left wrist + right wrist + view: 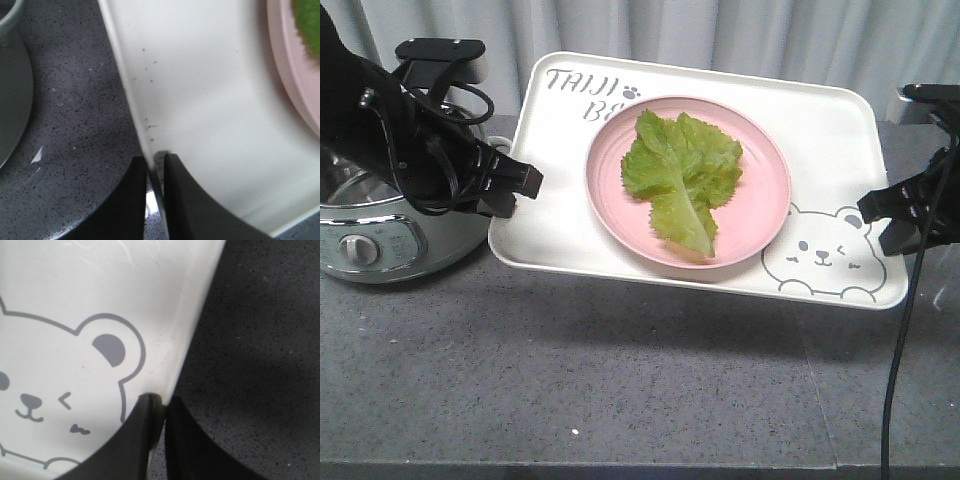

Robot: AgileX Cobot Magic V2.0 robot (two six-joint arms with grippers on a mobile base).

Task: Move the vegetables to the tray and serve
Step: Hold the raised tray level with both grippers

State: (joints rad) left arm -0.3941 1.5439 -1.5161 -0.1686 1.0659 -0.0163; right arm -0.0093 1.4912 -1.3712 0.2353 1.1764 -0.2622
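The vegetables are one green ruffled lettuce leaf (pixel 682 175) lying on a round pink plate (pixel 760 215). The plate sits in the middle of the cream tray (pixel 550 200), whose near edge casts a shadow on the grey counter as if held off it. My left gripper (pixel 525 185) is shut on the tray's left rim; the left wrist view shows its jaws (pixel 156 162) pinching the rim of the tray (pixel 200 90). My right gripper (pixel 875 205) is shut on the right rim, its jaws (pixel 160 402) clamped beside the winking bear drawing (pixel 60 390).
A pale green electric cooker (pixel 370 230) with a dial stands at the left, close behind my left arm, and its side (pixel 12 75) shows in the left wrist view. Grey speckled counter (pixel 620 380) runs to the front edge. A curtain hangs behind.
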